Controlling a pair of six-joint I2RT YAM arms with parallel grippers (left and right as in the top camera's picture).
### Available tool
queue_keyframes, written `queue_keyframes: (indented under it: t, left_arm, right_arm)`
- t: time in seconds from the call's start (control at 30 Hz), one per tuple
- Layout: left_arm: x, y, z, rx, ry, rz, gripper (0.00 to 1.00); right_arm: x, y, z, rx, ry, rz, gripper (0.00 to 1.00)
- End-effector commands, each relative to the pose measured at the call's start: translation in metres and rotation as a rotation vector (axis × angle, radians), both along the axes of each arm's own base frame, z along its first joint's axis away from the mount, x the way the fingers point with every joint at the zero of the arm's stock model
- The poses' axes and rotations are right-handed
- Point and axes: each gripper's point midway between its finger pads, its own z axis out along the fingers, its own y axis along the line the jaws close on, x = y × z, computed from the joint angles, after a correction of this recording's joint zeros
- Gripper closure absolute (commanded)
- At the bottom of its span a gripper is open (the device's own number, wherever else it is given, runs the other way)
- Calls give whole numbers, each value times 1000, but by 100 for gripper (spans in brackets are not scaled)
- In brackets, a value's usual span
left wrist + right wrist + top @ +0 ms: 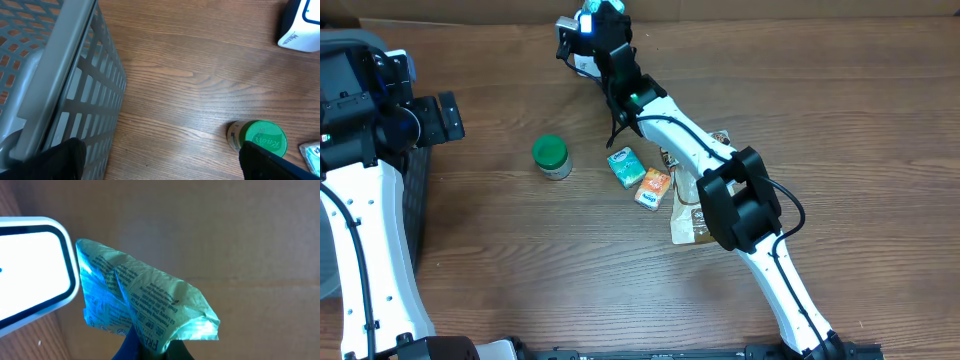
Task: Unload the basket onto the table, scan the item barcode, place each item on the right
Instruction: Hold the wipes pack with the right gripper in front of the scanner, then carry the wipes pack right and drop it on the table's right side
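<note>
Two arms: right fingers (126, 350) pinch a green packet (145, 300) beside the scanner (30, 270), left fingers (60, 160) spread.

Light falls evenly from overhead, so the wooden table (520, 270) carries a soft sheen and only faint shadows beside the arms. At the far edge the scanner's window (30, 270) burns pure white, overexposed. It throws a cold cyan glare across the near side of the green packet (145, 310), whose print reads slightly soft. The wall (240, 230) behind sits dim and brown. In the left wrist view the grey basket (60, 75) looms close and sharp.
</note>
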Motion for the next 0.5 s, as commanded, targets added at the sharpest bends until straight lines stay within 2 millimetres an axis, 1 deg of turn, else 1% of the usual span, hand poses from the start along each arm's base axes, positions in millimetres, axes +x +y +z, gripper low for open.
queue_keyframes:
  t: [0.0,0.1,0.3,0.37,0.47]
  left_arm:
    - [2,0,1,2,-2,-16,0]
    - [2,0,1,2,-2,-16,0]
    - [2,0,1,2,-2,-16,1]
    - [2,0,1,2,-2,-16,1]
    - [2,0,1,2,-2,-16,0]
  right_arm:
    - [2,-2,14,20,-31,-4,96]
    - [3,-8,20,31,-54,-38,96]
    - [3,-11,30,60,-77,-60,96]
    - [1,-13,38,120,-73,-65,96]
    - [-6,-18,65,255,-58,-80,96]
